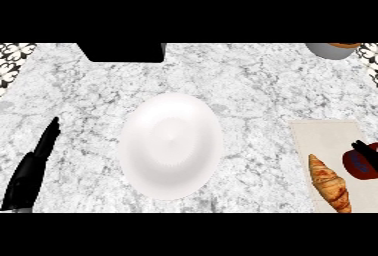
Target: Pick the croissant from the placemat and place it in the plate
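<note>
Counter: you look steeply down on a grey-white marbled counter (244,85); a patterned tile floor shows at the two upper corners.
Plate: a white plate (171,145) lies near the middle of the counter; nothing lies in it.
Placemat: a pale placemat (328,135) lies at the right edge, well apart from the plate and cut off by the edge of the view.
Croissant: your croissant (331,184) rests on the placemat, at its lower left part; it lies lengthwise with one tip up and the other toward the lower edge; nothing touches it.
Right hand: you see only black fingers (363,148) at the far right edge, over a dark red, rounded thing on the placemat and just beside the croissant; you cannot tell whether these fingers are open or closed.
Left hand: your left hand (37,160) shows at the lower left, fingers straight and pointing up the counter, holding nothing; it is well apart from the plate.
Far edge: a black box (124,52) sits at the top left; a grey bowl (332,50) sits at the top right, cut off by the view.
</note>
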Tool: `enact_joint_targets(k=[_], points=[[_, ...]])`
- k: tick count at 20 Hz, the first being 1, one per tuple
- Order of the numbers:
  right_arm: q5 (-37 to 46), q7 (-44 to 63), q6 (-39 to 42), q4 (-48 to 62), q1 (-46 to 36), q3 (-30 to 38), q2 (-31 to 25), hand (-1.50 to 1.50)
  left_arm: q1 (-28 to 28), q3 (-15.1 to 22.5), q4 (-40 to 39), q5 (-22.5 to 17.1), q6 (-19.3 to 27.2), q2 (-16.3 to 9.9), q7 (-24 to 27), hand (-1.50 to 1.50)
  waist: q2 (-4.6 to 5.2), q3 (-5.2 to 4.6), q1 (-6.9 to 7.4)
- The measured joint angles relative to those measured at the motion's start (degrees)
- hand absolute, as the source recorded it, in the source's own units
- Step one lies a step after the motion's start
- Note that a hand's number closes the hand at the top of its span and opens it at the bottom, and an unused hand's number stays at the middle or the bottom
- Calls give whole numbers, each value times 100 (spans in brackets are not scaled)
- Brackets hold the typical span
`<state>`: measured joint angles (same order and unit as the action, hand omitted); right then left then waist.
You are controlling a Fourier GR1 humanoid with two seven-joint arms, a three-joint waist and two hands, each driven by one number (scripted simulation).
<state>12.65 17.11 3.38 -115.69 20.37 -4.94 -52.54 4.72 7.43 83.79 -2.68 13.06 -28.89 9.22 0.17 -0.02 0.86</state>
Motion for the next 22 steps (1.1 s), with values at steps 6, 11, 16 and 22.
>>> enact_joint_targets(k=[6, 11, 16, 22], points=[[421, 52, 606, 690, -698, -293, 303, -150, 3, -167, -62, 93, -156, 96, 4, 0, -9, 3, -34], [732, -167, 996, 1303, -1100, -387, 669, -150, 89, -268, 202, 231, -235, 182, -209, 0, -15, 3, -48], [1024, -373, 1371, 1726, -1321, -404, 948, -150, 117, -343, 283, 430, -295, 343, -272, 0, -17, 4, -64], [1507, -591, 1564, 2068, -1354, -303, 1306, -150, 58, -615, 85, 562, -533, 463, -130, 0, -18, 3, -80]])
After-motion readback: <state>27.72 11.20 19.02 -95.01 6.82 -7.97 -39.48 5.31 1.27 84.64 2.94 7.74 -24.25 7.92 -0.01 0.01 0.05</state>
